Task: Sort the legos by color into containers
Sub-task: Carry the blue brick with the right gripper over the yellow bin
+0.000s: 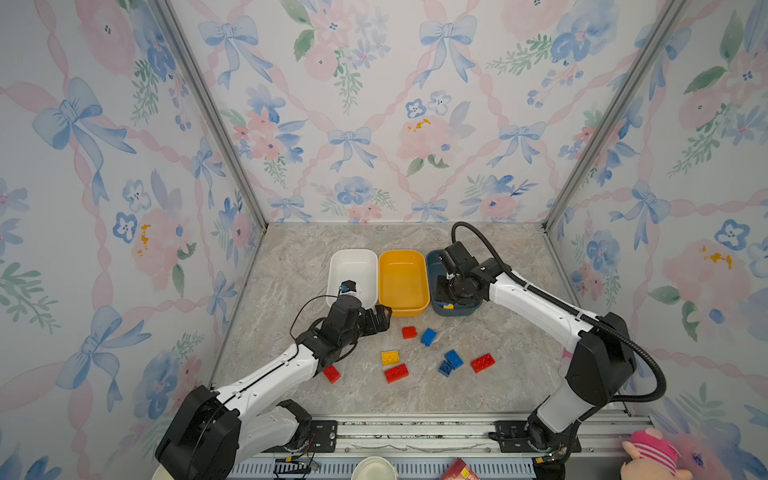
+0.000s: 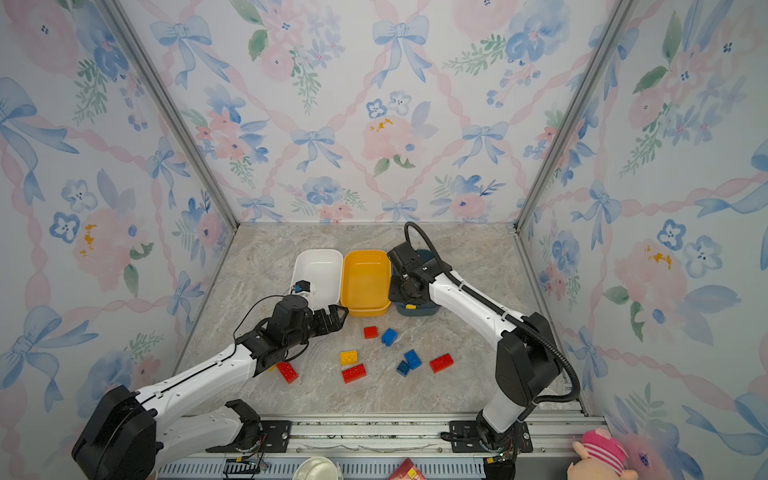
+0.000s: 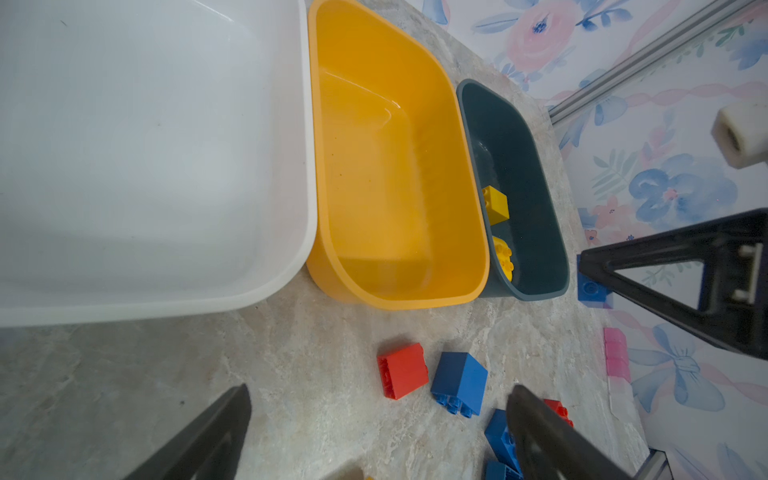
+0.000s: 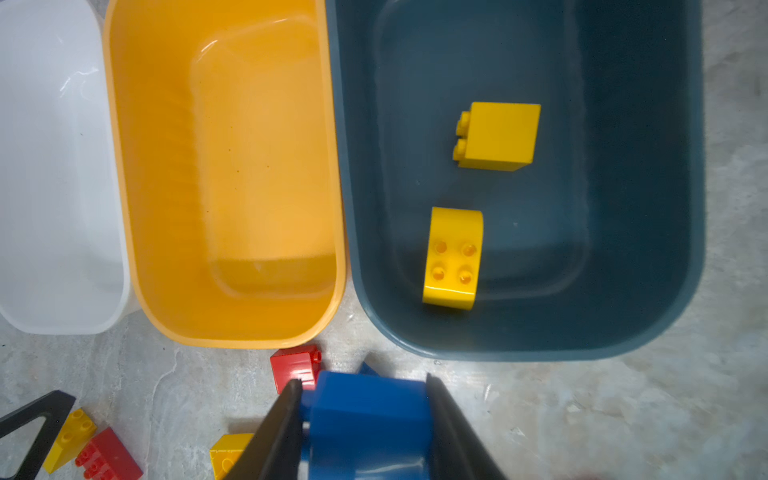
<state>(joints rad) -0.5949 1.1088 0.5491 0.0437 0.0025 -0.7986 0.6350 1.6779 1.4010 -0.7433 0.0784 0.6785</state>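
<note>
The right end effector (image 4: pixel 362 380) holds a blue brick (image 4: pixel 368 415) at the dark teal tub (image 4: pixel 648 208); the left end effector (image 1: pixel 383 318) is wide and empty near the white tub (image 1: pixel 351 266).

Left gripper (image 1: pixel 385 319) splayed — right gripper (image 4: pixel 363 384) (aloft) clamps lego (image 4: pixel 370 419).

The right arm (image 1: pixel 536 307) and left arm (image 1: pixel 266 378) have glossy white tubular shells between bulky matte-black joint housings. A ribbed black cable conduit (image 1: pixel 658 370) bulges toward three o'clock off the right arm; a thin black wire (image 1: pixel 296 318) loops off the left. The black left gripper (image 1: pixel 386 318) has hollow triangular finger frames.
</note>
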